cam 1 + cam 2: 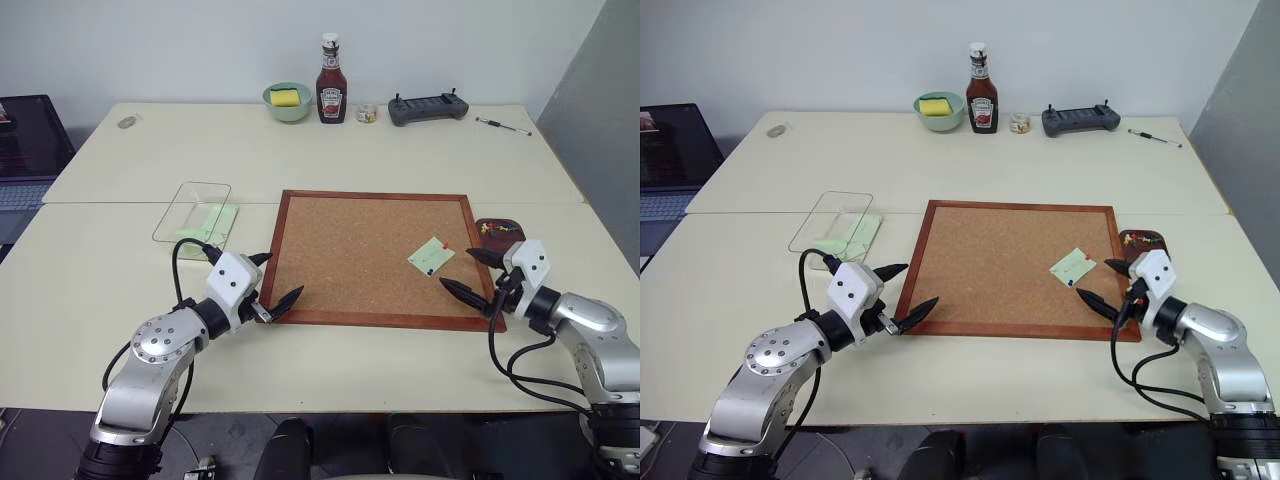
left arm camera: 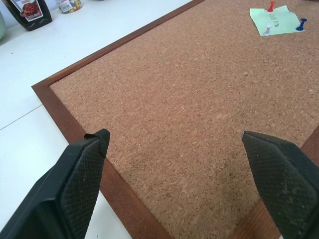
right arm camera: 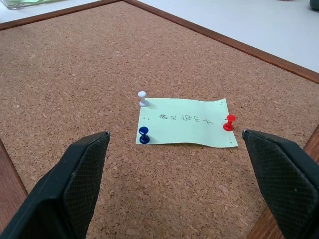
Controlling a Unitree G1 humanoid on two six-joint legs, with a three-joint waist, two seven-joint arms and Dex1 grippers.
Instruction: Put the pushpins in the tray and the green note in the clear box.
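Note:
A pale-green note (image 3: pixel 187 122) lies on the corkboard (image 1: pixel 350 250) near its right edge, pinned by three pushpins: white (image 3: pixel 143 98), blue (image 3: pixel 144 135) and red (image 3: pixel 230 122). My right gripper (image 1: pixel 457 268) hovers open just in front of the note, with nothing between its fingers. The dark reddish tray (image 1: pixel 500 230) sits off the board's right edge and holds a few coloured pins. My left gripper (image 1: pixel 281 276) stands open and empty over the board's near left corner. The clear box (image 1: pixel 195 212) rests left of the board with green paper inside.
Along the far table edge stand a ketchup bottle (image 1: pixel 331 80), a pale green bowl (image 1: pixel 288 100) with a yellow sponge, a small jar (image 1: pixel 367 113), a dark controller (image 1: pixel 428 107) and a thin tool (image 1: pixel 503 125). A laptop (image 1: pixel 25 150) sits at far left.

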